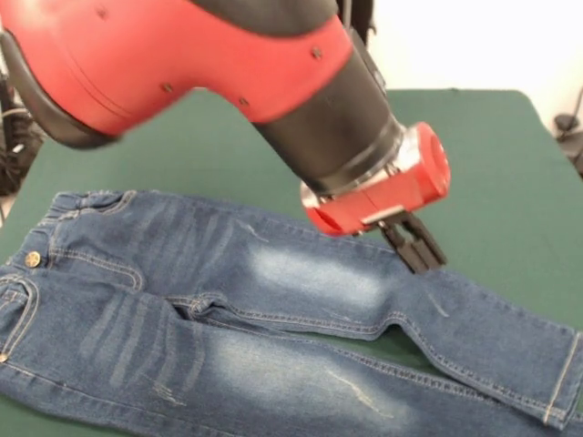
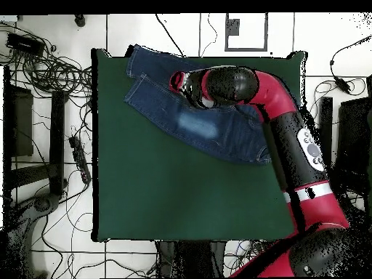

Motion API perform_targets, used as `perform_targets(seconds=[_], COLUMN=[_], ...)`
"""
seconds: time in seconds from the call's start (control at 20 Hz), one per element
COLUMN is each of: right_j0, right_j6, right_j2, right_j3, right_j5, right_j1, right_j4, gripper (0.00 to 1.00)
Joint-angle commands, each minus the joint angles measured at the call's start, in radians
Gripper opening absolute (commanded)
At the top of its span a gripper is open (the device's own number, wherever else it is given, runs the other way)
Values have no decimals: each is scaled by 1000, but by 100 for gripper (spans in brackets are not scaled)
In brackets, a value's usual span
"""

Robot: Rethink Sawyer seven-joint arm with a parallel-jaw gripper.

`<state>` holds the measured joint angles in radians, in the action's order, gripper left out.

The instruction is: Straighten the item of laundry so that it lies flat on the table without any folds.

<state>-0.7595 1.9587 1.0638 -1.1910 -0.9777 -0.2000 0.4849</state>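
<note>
**Over the upper leg: jeans nearly flat**

On the tabletop [image 1: 510,155] your jeans [image 1: 273,309] lie spread along the far side, both legs laid out side by side, waistband at one end and hems at the other. Little looks folded, so you're likely checking or finishing. The arm slants down from above, wrist tilted, putting the claw [image 1: 416,242] just over the upper leg's knee. Its fingers sit close together, apparently clenched on nothing.

Jeans [image 1: 273,309] spread on table [image 1: 510,164]; gripper [image 1: 417,246] over upper leg, not touching.
</note>
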Motion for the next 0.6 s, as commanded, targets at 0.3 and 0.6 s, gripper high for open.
perform_targets(seconds=[0.3, 0.6], right_j0=[32, 61], right_j6=[-239, -221], right_j2=[56, 31], right_j3=[-122, -87], right_j5=[68, 107], right_j1=[-19, -8], right_j4=[-15, 17], gripper=[0, 0])
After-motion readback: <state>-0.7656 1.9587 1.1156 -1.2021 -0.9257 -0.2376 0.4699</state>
